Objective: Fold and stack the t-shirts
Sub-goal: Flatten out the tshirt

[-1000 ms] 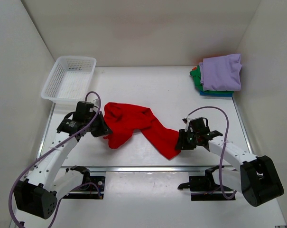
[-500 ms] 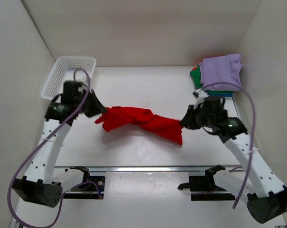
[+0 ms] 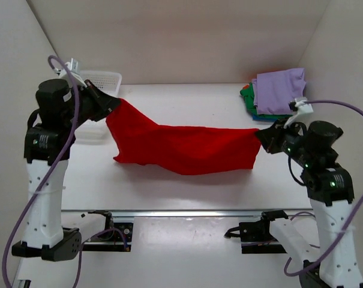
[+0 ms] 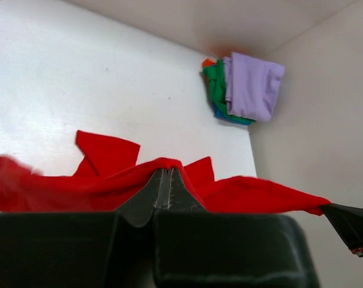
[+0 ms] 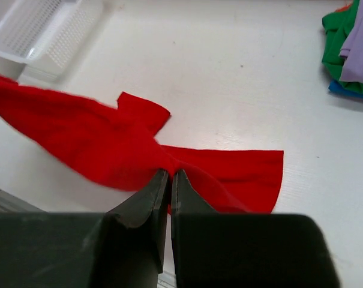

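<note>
The red shirt (image 3: 181,150) hung stretched between the left gripper (image 3: 115,102) and right gripper (image 3: 260,135). It formed a curtain across the middle of the tabletop (image 3: 187,102) and blocked any straight pass from near to far there. Beyond it the far middle lay bare, between the basket (image 3: 107,77) in the far left corner and the stack (image 3: 280,90) of folded shirts in the far right corner. The stack sat just beyond the right gripper, close to the right wall (image 3: 343,60). The left arm (image 3: 49,120) partly hid the basket. A bare strip ran along the near edge, in front of the shirt.
</note>
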